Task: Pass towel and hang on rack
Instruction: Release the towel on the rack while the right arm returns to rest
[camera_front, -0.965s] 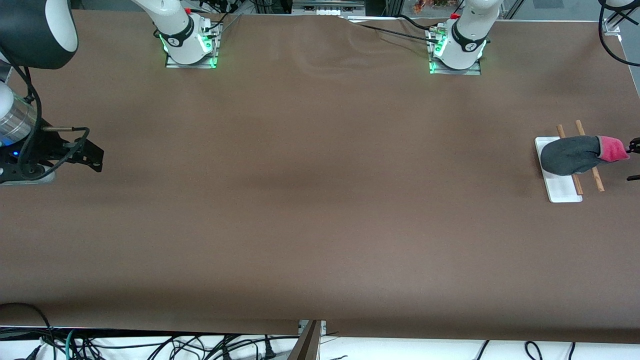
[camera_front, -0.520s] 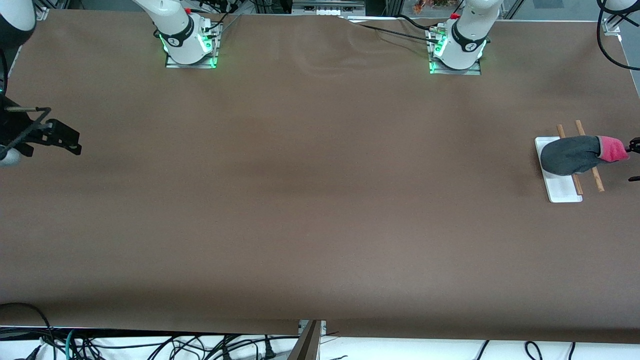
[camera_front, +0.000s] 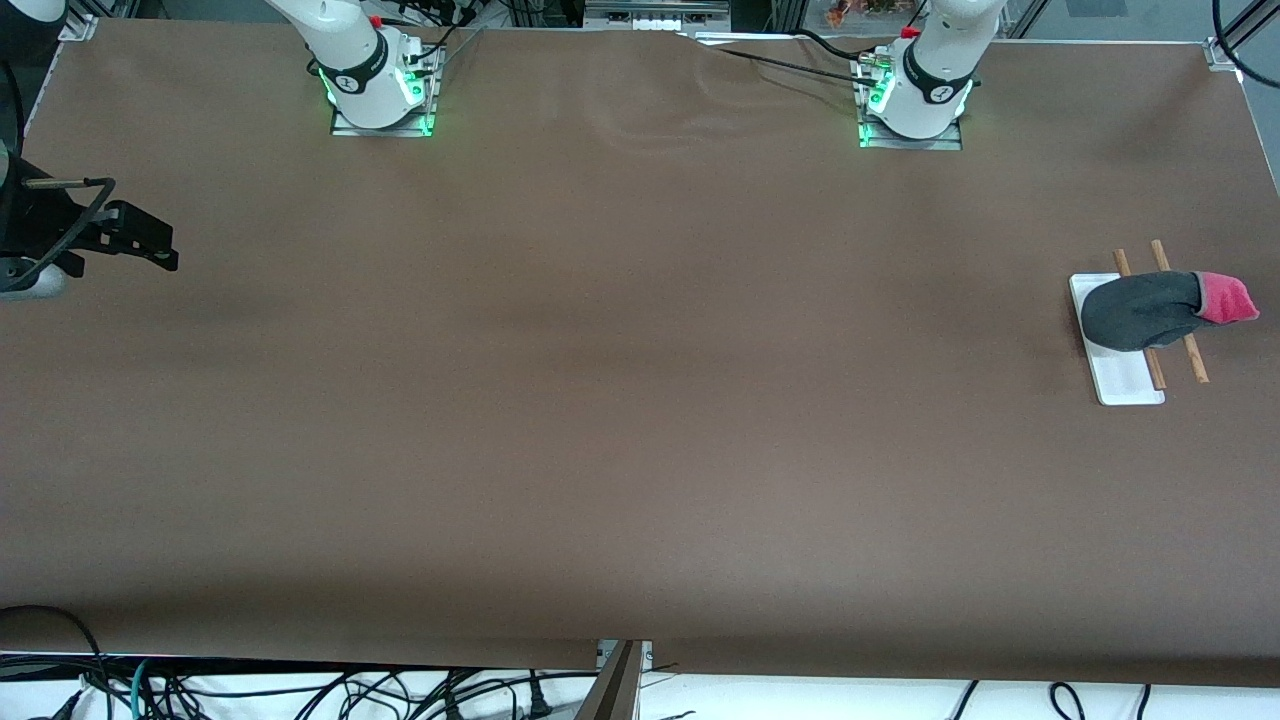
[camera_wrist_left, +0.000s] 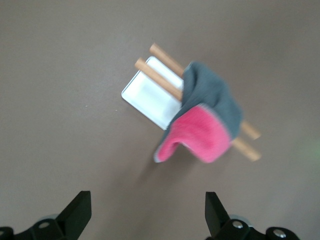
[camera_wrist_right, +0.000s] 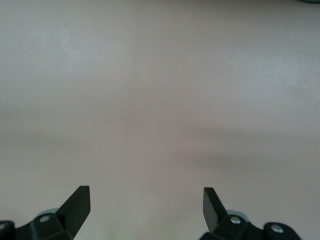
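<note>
The grey towel (camera_front: 1150, 308) hangs over the two wooden rods (camera_front: 1195, 360) of the rack, with its pink-red reverse (camera_front: 1225, 297) turned up at the end toward the table's edge. The rack's white base (camera_front: 1125, 382) lies at the left arm's end of the table. In the left wrist view the towel (camera_wrist_left: 212, 95) and rack base (camera_wrist_left: 147, 92) lie ahead of my left gripper (camera_wrist_left: 147, 202), which is open, empty and apart from them. My right gripper (camera_front: 160, 250) hangs open and empty over the right arm's end of the table (camera_wrist_right: 146, 196).
Both arm bases (camera_front: 380, 90) (camera_front: 915, 100) stand along the table's edge farthest from the camera. The brown table cover (camera_front: 640, 400) has a slight wrinkle between the bases. Cables hang below the near edge.
The right arm has swung outward toward its end of the table. The left gripper's fingertips, seen earlier just beside the towel's pink end, have left the front view. The towel stays on the rack.
</note>
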